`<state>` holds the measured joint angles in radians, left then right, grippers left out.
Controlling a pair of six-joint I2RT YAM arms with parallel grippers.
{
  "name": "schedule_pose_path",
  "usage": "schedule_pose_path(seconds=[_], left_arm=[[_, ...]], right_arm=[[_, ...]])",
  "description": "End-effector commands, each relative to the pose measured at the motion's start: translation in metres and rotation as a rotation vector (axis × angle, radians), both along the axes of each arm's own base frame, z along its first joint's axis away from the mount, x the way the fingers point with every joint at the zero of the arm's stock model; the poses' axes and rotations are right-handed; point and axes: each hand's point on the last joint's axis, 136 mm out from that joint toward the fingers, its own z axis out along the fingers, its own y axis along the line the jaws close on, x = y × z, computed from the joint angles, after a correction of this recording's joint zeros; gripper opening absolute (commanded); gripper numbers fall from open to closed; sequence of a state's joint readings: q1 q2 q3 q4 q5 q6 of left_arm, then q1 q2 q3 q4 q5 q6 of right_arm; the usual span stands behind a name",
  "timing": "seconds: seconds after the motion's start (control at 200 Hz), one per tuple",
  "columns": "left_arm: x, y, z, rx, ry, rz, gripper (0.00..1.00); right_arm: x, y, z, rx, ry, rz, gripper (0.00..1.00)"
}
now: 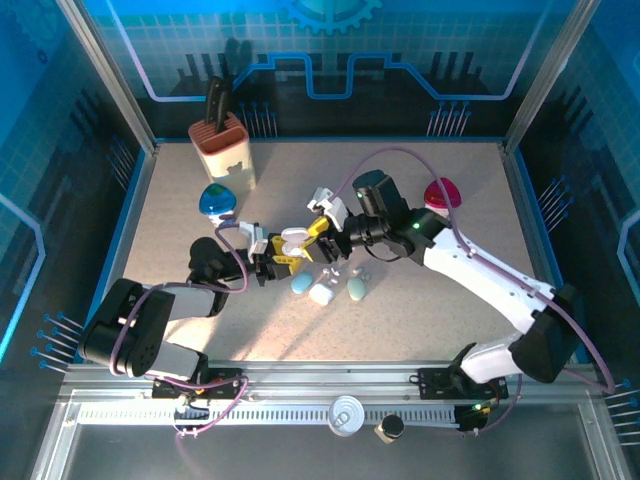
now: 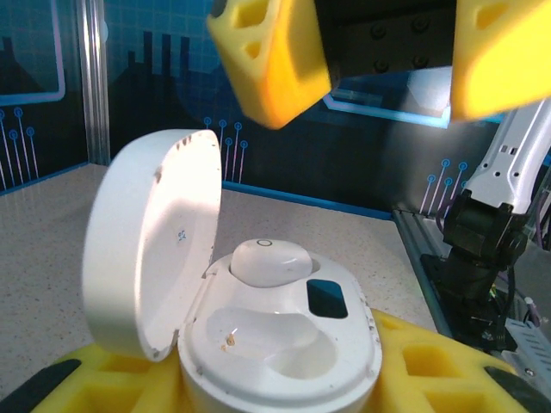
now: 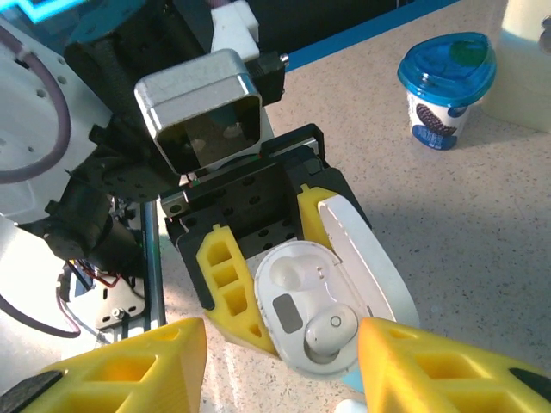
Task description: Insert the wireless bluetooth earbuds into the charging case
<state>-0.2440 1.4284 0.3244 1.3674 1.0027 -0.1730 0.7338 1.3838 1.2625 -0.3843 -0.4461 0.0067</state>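
Observation:
My left gripper (image 2: 275,383) is shut on the white charging case (image 2: 284,353), whose lid (image 2: 151,249) stands open to the left. One white earbud (image 2: 269,258) sits in the far slot; the near slot (image 2: 275,331) is empty. My right gripper (image 3: 280,366) hovers just above the case (image 3: 293,297), open, with nothing between its yellow fingers (image 3: 146,366). From there the seated earbud (image 3: 331,331) lies at the case's near end. In the top view both grippers meet at mid-table around the case (image 1: 295,238). Tiny pale pieces (image 1: 330,272) lie close by, too small to identify.
Three pastel pebble cases lie just in front: light blue (image 1: 301,284), white (image 1: 321,294), green (image 1: 356,289). A knife block (image 1: 222,145) stands at the back left, a blue-lidded cup (image 1: 217,201) beside it, a red-lidded cup (image 1: 442,193) at the back right.

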Motion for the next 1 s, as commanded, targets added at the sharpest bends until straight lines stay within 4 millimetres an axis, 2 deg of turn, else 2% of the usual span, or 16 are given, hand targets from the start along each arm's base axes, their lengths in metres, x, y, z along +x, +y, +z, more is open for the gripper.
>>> schedule_pose_path(seconds=[0.0,0.095,0.195,0.295,0.37,0.49,0.615,0.75,0.845,0.995], left_arm=[[-0.001,0.0,0.004,0.008,-0.095,0.006,0.38],[0.001,0.002,0.005,0.008,-0.11,0.031,0.38],[0.01,0.008,0.005,0.007,-0.131,0.122,0.39],[0.017,0.016,0.003,0.011,-0.152,0.208,0.38],[0.018,0.018,0.003,0.011,-0.151,0.226,0.38],[0.019,0.018,0.004,0.008,-0.151,0.229,0.38],[0.02,0.019,0.004,0.008,-0.152,0.237,0.38],[0.021,0.019,0.004,0.008,-0.147,0.235,0.38],[0.021,0.02,0.004,0.007,-0.144,0.233,0.38],[0.02,0.02,0.003,0.005,-0.135,0.231,0.38]], right_arm=[[0.016,-0.007,0.021,0.084,0.019,-0.102,0.46],[0.03,-0.013,0.015,0.068,0.068,-0.177,0.44],[0.052,-0.031,0.0,0.049,0.143,-0.321,0.45],[0.072,-0.06,-0.028,0.012,0.246,-0.488,0.45],[0.077,-0.077,-0.053,-0.04,0.308,-0.562,0.46],[0.074,-0.087,-0.095,-0.143,0.381,-0.592,0.47],[0.062,-0.08,-0.129,-0.211,0.457,-0.543,0.48],[0.047,-0.069,-0.163,-0.271,0.561,-0.485,0.44],[0.037,-0.062,-0.181,-0.305,0.623,-0.451,0.43],[0.022,-0.052,-0.198,-0.361,0.671,-0.42,0.42]])
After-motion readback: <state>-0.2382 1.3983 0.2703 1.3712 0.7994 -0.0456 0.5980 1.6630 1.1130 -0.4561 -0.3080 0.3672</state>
